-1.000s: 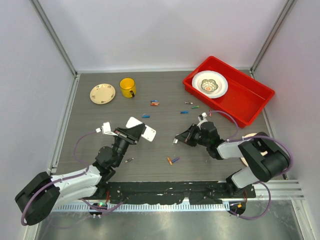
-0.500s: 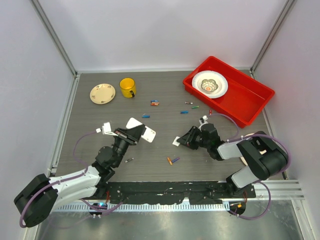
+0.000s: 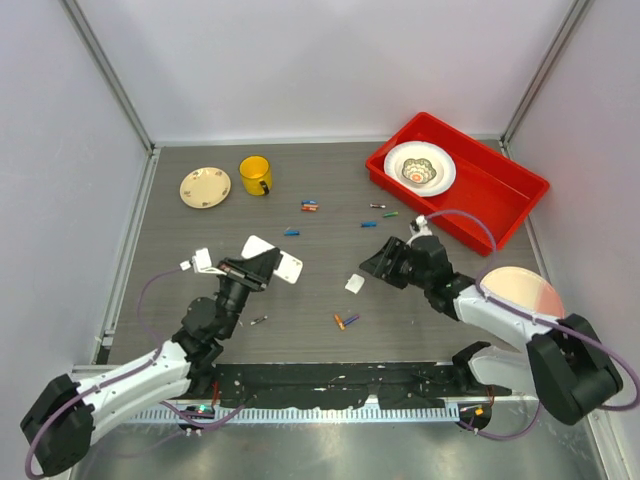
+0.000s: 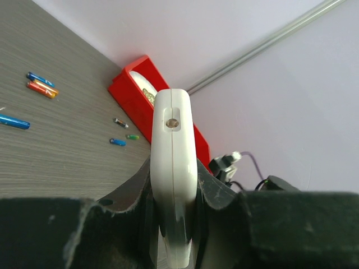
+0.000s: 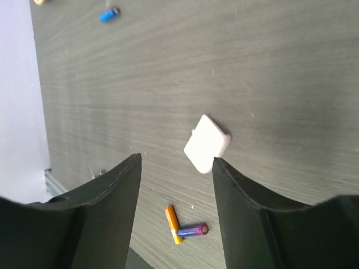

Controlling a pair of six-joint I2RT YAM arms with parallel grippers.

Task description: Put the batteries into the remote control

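Observation:
My left gripper (image 3: pixel 256 266) is shut on the white remote control (image 3: pixel 270 257), holding it on edge above the table; in the left wrist view the remote (image 4: pixel 174 162) stands upright between the jaws of the gripper (image 4: pixel 175 188). My right gripper (image 5: pixel 176 162) is open and holds nothing. It hovers just right of a small white square piece (image 3: pixel 354 283) lying flat on the table (image 5: pixel 207 143). Batteries lie scattered: an orange (image 5: pixel 173 225) and a purple one (image 5: pixel 193 230) touching, seen from above as a pair (image 3: pixel 345 321), plus others further back (image 3: pixel 309 206).
A red tray (image 3: pixel 500 195) with a white bowl (image 3: pixel 419 167) stands back right. A yellow mug (image 3: pixel 255 175) and a small plate (image 3: pixel 205 186) sit back left. A pinkish disc (image 3: pixel 520 290) lies by the right arm. Metal rails edge the table.
My right gripper has opened, let go of the small white square piece onto the table and drawn back to the right. The left gripper with the remote shifted slightly left.

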